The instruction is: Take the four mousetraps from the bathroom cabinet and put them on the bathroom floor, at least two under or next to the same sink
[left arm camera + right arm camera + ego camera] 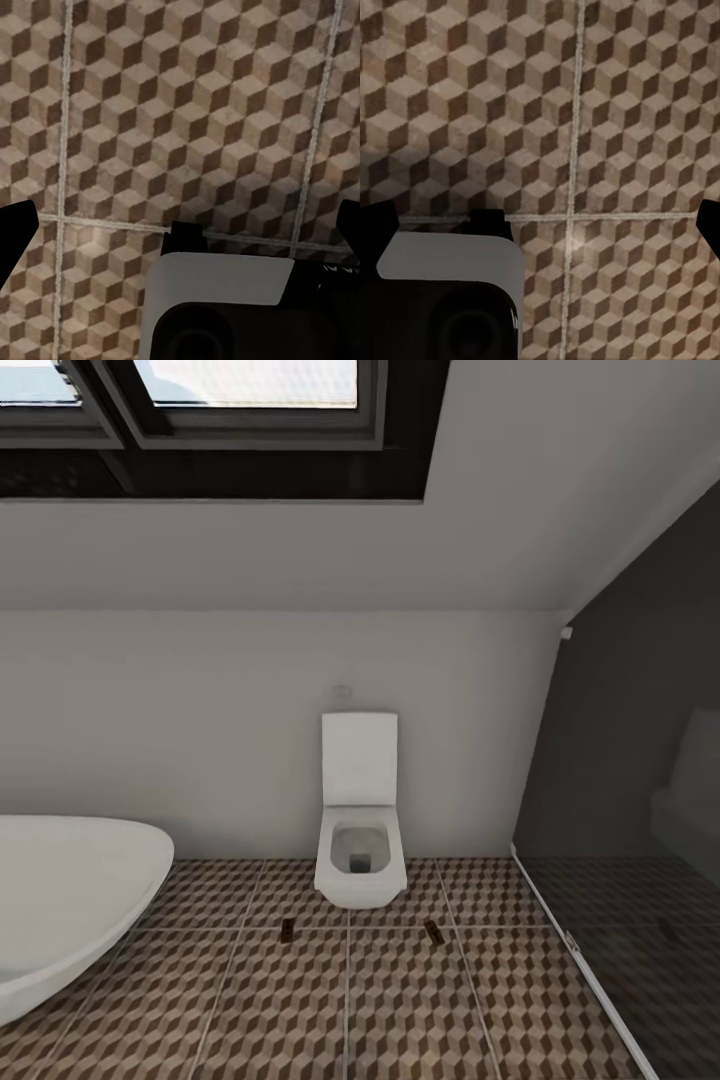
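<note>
The bathroom floor [400,1000] of cube-pattern tiles spreads ahead of me. Two small flat brownish rectangles lie on it, one [288,931] to the left of the toilet's front and one [434,931] to its right. They look like mousetraps, but are too small to make out in detail. My left gripper [182,223] hangs open over bare tiles [187,112], its dark fingertips [16,225] far apart and nothing between them. My right gripper [544,221] is also open over tiles [472,97], holding nothing. The cabinet and the sink are out of view.
A white square wall-hung toilet [360,840] with its lid up stands at the back wall. A white rounded tub [60,900] juts in from the left. A dark glass shower screen [620,840] with a white floor rail closes off the right. A black-framed window [200,410] sits above.
</note>
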Motion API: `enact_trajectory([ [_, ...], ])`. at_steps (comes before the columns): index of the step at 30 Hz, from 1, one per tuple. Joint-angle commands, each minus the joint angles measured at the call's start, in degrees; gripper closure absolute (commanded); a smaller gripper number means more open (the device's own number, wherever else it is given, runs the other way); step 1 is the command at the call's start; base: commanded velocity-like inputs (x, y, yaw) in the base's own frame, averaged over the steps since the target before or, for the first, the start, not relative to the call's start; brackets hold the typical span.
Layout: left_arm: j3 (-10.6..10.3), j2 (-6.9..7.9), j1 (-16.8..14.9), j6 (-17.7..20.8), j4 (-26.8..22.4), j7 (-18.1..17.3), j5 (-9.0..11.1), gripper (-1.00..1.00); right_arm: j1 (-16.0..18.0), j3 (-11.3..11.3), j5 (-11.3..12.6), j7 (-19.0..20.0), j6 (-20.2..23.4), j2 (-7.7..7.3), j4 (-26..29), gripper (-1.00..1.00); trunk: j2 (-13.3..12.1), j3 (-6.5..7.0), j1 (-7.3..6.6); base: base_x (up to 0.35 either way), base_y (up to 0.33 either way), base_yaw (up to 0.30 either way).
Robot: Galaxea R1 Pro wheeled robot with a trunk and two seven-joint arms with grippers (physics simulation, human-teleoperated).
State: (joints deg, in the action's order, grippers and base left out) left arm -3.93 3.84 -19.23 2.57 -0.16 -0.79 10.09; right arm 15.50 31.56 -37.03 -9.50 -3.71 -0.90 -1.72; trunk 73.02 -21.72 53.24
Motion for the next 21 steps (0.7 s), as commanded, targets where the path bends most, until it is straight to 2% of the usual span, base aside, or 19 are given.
enact_trajectory([
  [1,-0.43,0.01,-0.03,0.26,-0.02,-0.08,0.59,-1.0,0.07,0.49,-0.48,-0.29,-0.28,-0.04,-0.17,-1.0,0.04,-0.01,0.0,0.0,0.0,0.0],
  [21,-0.46,0.03,-0.02,0.21,-0.02,-0.12,0.46,-1.0,0.06,0.61,-0.23,-0.34,0.28,-0.09,-0.15,-1.0,0.04,0.19,0.0,0.0,0.0,0.0],
])
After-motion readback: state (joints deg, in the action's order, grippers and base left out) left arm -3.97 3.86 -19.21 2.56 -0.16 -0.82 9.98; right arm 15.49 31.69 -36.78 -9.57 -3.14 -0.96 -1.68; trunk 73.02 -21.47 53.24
